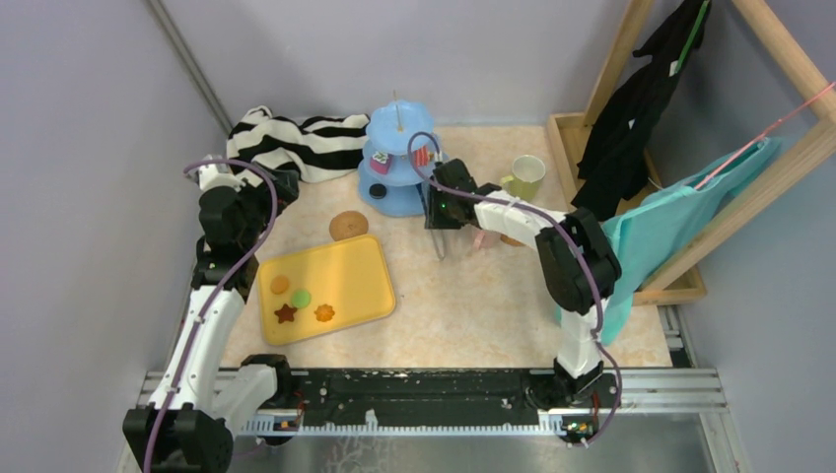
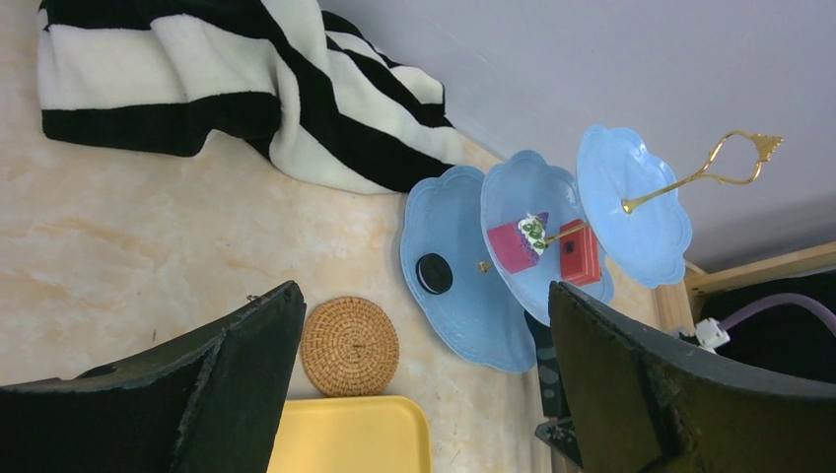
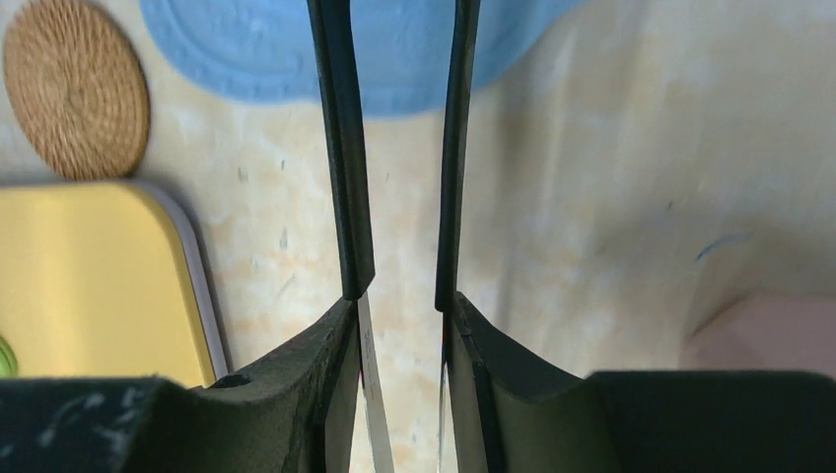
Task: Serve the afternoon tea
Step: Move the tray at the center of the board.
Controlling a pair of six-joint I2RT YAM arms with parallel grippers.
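The light-blue three-tier stand (image 1: 399,158) stands at the back. Its bottom tier carries a black cookie (image 2: 434,273); the middle tier carries a pink cake slice (image 2: 515,244) and a red piece (image 2: 579,251). Several cookies (image 1: 301,297) lie on the yellow tray (image 1: 360,271). A cork coaster (image 1: 348,225) lies between tray and stand. My right gripper (image 1: 444,205) is shut on black-tipped metal tongs (image 3: 340,148), which point back toward the stand with nothing visible between their arms. My left gripper (image 2: 424,394) hangs open and empty near the coaster (image 2: 350,345). A yellow-green cup (image 1: 525,177) stands back right.
A black-and-white striped cloth (image 1: 296,143) lies at the back left. A wooden rack (image 1: 631,59) with a black garment (image 1: 641,99) and a teal cloth (image 1: 680,222) fills the right side. Something pink (image 3: 759,330) sits under the right forearm.
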